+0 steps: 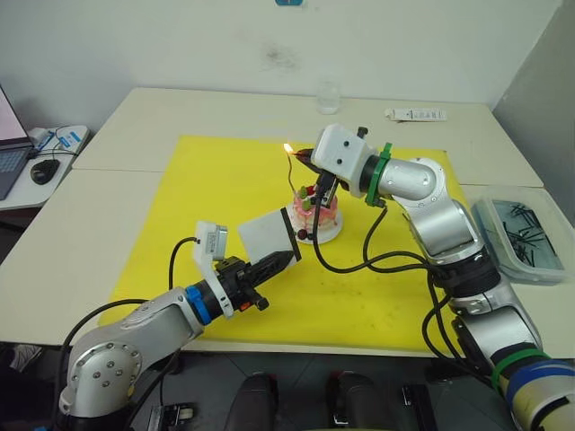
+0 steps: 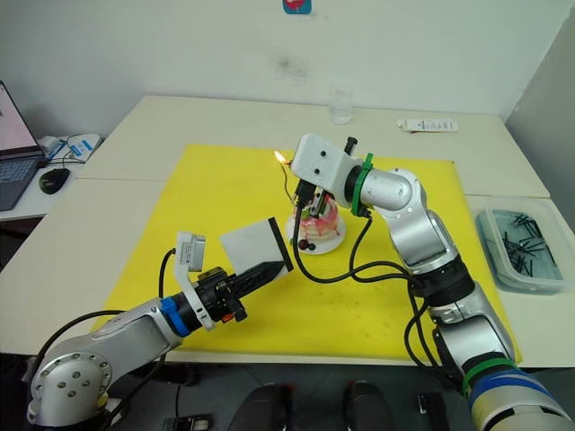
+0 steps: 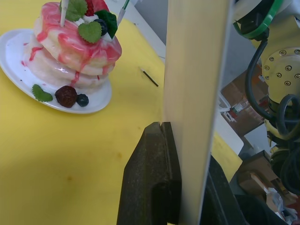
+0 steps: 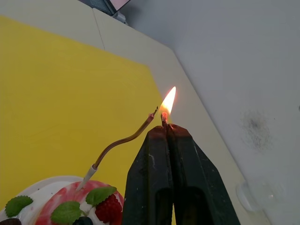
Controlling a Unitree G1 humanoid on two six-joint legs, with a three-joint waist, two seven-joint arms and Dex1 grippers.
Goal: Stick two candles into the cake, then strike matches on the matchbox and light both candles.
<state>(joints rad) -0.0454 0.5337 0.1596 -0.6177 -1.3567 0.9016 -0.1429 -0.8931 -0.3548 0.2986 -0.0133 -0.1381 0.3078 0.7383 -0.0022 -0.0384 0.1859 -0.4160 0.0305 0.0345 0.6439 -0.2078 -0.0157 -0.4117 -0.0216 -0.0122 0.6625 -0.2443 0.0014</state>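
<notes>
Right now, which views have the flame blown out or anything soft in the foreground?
Right wrist view: the flame clips near white at its core, and the right gripper is soft close up. Left wrist view: the matchbox is a blurred pale slab; the cake is sharper. Left eye view: the flame is a small bright dot.

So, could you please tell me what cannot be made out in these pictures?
- Match: right wrist view, its stick is hidden inside the shut right claw.
- Matchbox: left wrist view, its faces are edge-on and cut off at the top.
- Second candle: left wrist view, cut off at the top.
</notes>
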